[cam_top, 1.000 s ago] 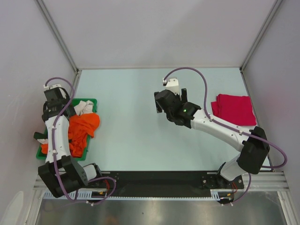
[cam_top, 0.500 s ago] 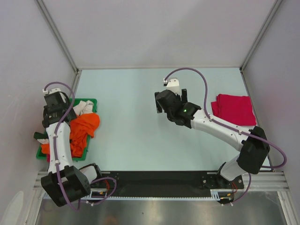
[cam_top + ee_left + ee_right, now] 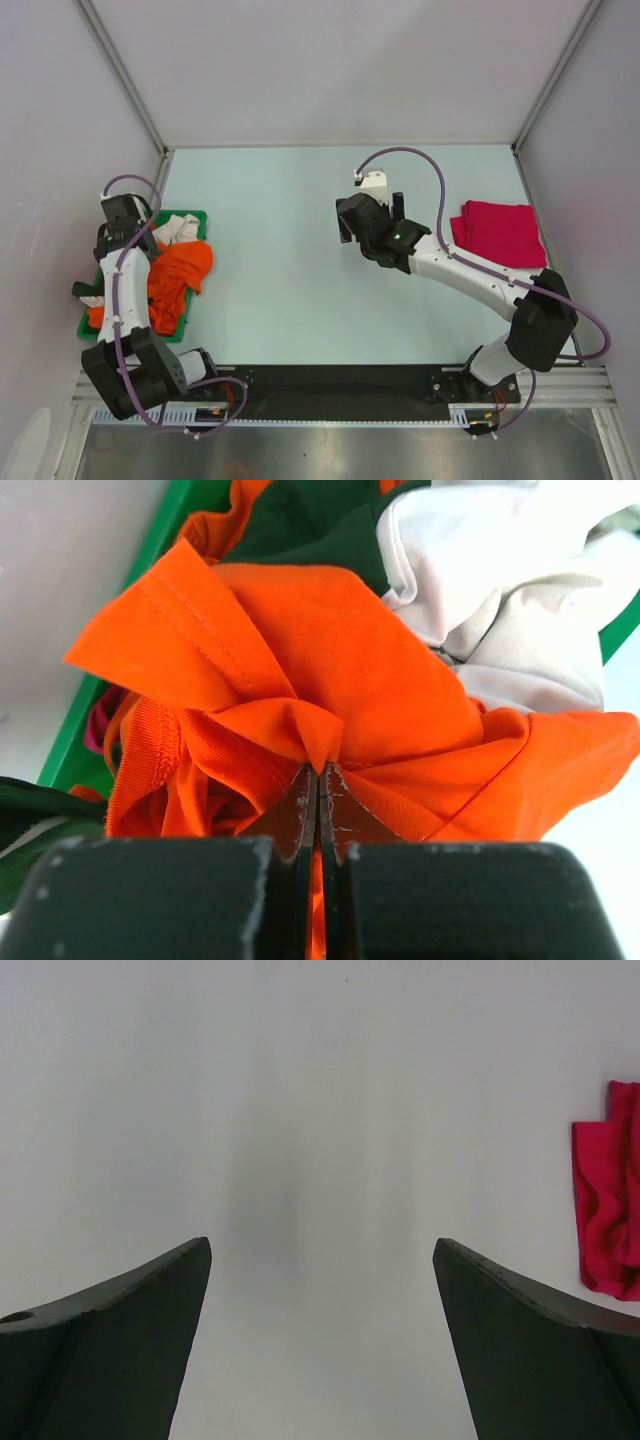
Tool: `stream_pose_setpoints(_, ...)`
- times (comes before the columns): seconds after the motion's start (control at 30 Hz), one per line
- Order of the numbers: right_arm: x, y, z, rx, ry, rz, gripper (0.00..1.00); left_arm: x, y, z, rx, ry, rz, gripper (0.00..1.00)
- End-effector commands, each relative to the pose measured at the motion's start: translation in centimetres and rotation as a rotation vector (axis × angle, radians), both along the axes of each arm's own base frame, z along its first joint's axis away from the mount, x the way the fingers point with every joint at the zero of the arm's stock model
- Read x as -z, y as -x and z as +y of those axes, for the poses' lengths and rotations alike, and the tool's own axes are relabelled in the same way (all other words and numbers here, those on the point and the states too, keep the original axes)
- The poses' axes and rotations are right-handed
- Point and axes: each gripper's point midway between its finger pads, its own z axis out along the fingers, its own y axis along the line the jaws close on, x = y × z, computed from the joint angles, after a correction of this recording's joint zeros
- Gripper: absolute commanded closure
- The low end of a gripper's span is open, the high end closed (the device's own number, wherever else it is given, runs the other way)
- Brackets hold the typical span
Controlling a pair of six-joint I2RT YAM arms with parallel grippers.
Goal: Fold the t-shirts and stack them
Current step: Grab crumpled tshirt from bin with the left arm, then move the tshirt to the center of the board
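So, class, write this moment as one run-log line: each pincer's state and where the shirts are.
left pincer: shut on orange t-shirt in green bin | right pincer: open, empty, over table | red t-shirt: folded, table's right side

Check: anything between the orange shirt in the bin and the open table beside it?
Nothing visible does. The left tool is shut on a fold of the orange shirt, which drapes over the rim of the green bin; the table beyond is bare up to the right tool, hovering open.
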Motion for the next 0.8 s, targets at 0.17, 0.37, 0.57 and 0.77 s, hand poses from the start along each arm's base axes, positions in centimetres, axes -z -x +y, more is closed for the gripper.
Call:
stream_pose_setpoints(0.17, -1.7, -0.2, 0.1, 0.008, -0.063, -0.041, 0.00, -14.1, -2.7, -3.5, 0.178, -0.057, -0.437, 1.00)
stream_pose_setpoints(0.37, -2.7, 0.0, 0.3, 0.005, -0.086, -0.063, 0.00, -28.0, -4.8, -9.9, 0.432, -0.065, -0.676, 1.00)
stream_pose_setpoints(0.57, -4.8, 0.4, 0.4, 0.002, -0.106, -0.106, 0.00, -32.1, -7.0, -15.3, 0.629, -0.009, -0.710, 1.00)
stream_pose_setpoints(0.77, -7.2, 1.0, -0.2, 0.006, -0.128, -0.145, 0.00, -29.9, -8.1, -22.8, 0.883, -0.045, -0.623, 1.00)
